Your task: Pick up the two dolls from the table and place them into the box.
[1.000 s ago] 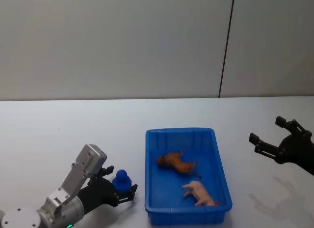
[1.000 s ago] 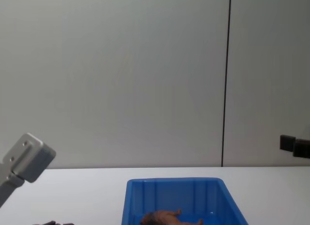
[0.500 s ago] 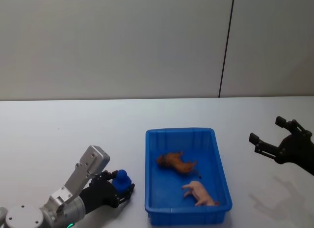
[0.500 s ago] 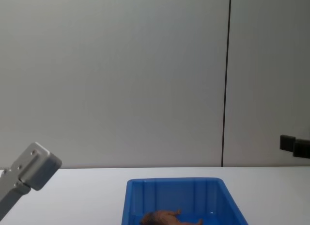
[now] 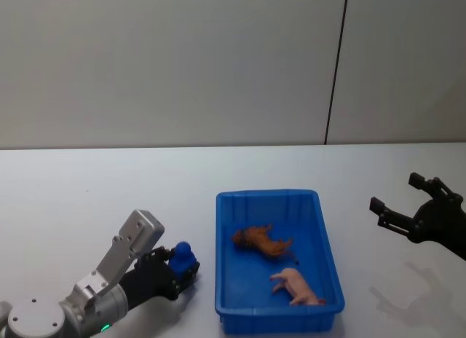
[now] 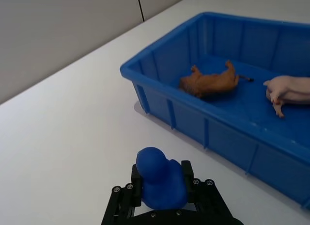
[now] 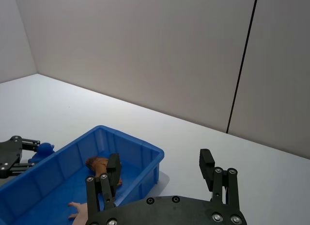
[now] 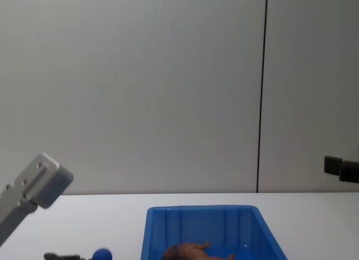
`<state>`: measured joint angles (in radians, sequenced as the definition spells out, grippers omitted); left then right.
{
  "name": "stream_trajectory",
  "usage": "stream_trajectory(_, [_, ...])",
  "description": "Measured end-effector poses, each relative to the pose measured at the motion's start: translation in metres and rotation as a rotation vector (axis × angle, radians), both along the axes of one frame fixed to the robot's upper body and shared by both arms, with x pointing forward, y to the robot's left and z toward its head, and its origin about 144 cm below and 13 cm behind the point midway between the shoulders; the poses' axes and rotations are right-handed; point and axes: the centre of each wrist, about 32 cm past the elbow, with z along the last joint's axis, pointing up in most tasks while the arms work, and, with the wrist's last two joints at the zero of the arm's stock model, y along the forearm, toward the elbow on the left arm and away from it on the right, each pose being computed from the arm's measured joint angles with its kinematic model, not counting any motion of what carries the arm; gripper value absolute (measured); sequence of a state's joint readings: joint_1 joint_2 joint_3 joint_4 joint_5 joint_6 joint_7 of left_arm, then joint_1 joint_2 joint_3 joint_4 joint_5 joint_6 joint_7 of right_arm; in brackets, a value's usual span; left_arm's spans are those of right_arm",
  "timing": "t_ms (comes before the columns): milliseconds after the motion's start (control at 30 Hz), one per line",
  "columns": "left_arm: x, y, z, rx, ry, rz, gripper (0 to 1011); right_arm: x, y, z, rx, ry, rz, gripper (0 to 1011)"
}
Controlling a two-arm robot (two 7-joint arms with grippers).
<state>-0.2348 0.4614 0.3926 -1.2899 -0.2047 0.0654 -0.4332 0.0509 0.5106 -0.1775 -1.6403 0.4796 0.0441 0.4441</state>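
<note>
White tabletop (image 5: 109, 192): blue box (image 5: 328, 240) holds brown doll (image 5: 262, 241) and pink doll (image 5: 297, 285) (at its 5 o'clock); left hand (image 5: 182, 269) clamps a blue figure (image 6: 160, 184), right hand (image 5: 397, 201) spread apart.

Place: a robot test lab is suggested.
Bench: a plain white bench (image 5: 109, 185) is seen.
Wall: bare grey panels (image 5: 167, 61) with one dark seam (image 5: 335, 68) are seen behind.
</note>
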Motion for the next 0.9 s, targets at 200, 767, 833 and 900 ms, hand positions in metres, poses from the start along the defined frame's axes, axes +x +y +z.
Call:
stream_trajectory(200, [0.002,-0.006,0.014,-0.016,-0.057,0.000,461,0.000,0.000,0.000,0.000,0.000,0.000,1001])
stream_trajectory(767, [0.015,-0.052,0.060,-0.071,-0.211,-0.074,375,0.000,0.000,0.000,0.000,0.000,0.000,1001])
stream_trajectory(833, [0.016,-0.059,0.063,-0.079,-0.219,-0.089,442,0.000,0.000,0.000,0.000,0.000,0.000,1001])
stream_trajectory(900, [0.017,-0.065,0.065,-0.087,-0.226,-0.104,536,0.000,0.000,0.000,0.000,0.000,0.000,1001])
